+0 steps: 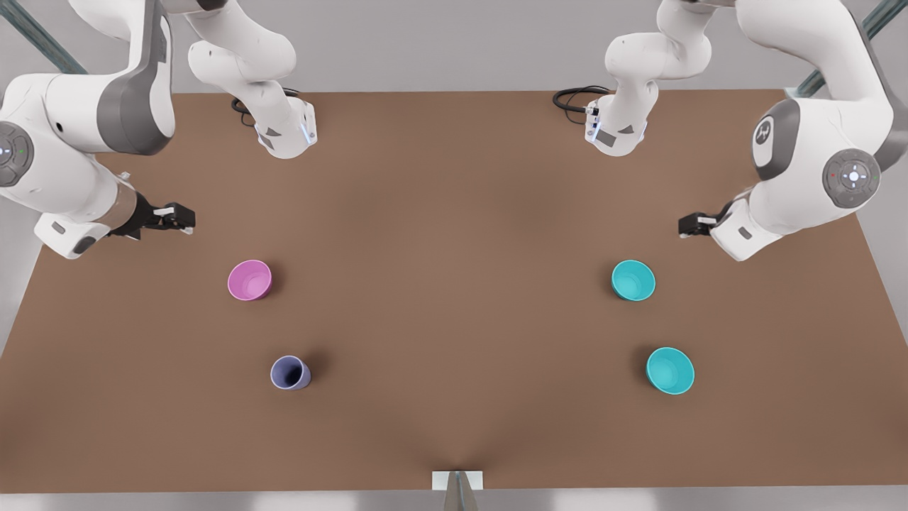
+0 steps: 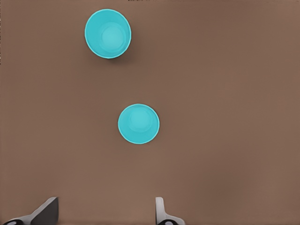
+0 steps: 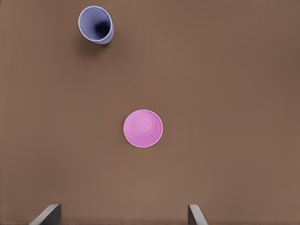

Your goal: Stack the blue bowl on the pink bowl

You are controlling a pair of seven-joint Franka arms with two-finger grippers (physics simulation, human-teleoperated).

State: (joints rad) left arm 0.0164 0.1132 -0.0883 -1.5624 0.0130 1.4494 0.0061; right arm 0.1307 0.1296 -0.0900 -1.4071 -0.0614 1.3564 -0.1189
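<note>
**Op:** Since nothing's gripped yet, how far along are we?

**Spotter:** You're at zero. L gripper [image 2: 105, 213], fingers apart, hovers just short of blue bowl [image 2: 138, 123]; its twin [image 2: 108, 33] sits beyond. R gripper [image 3: 124, 215], also spread, hovers short of pink bowl [image 3: 143, 128]. Pick, carry, stack all left.
</note>
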